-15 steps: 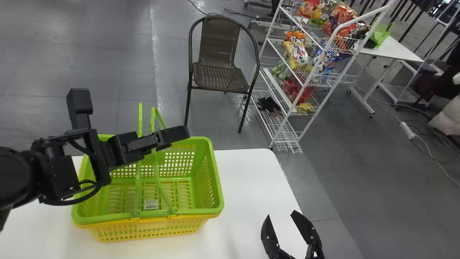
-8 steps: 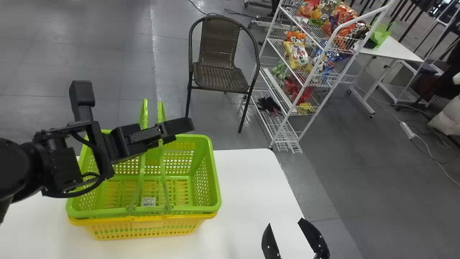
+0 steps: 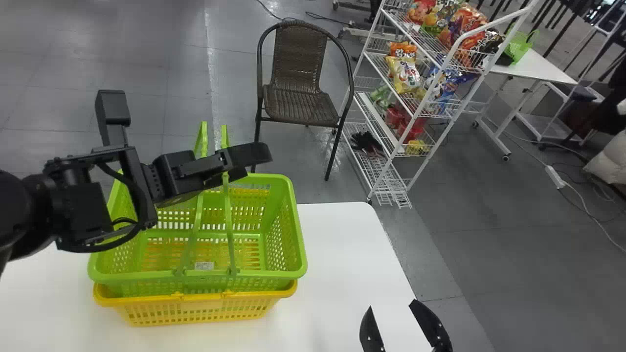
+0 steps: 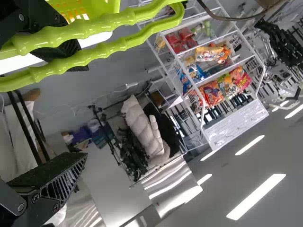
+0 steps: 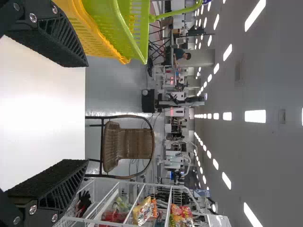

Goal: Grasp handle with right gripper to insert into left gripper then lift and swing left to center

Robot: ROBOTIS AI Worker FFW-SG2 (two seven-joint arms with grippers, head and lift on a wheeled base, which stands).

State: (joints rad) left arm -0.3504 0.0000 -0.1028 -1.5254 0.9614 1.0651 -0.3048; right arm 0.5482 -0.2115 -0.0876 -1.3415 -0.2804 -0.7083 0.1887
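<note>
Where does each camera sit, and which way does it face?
Head view: on the robot's head, looking forward and down at the green basket and yellow basket; left claw and right claw show.
Left wrist view: on the left wrist, looking past that claw's fingers and the green handles toward the snack rack.
Right wrist view: on the right wrist, looking past its claw's fingers over the white table.
Shared: head and right wrist views both show the chair.
</note>
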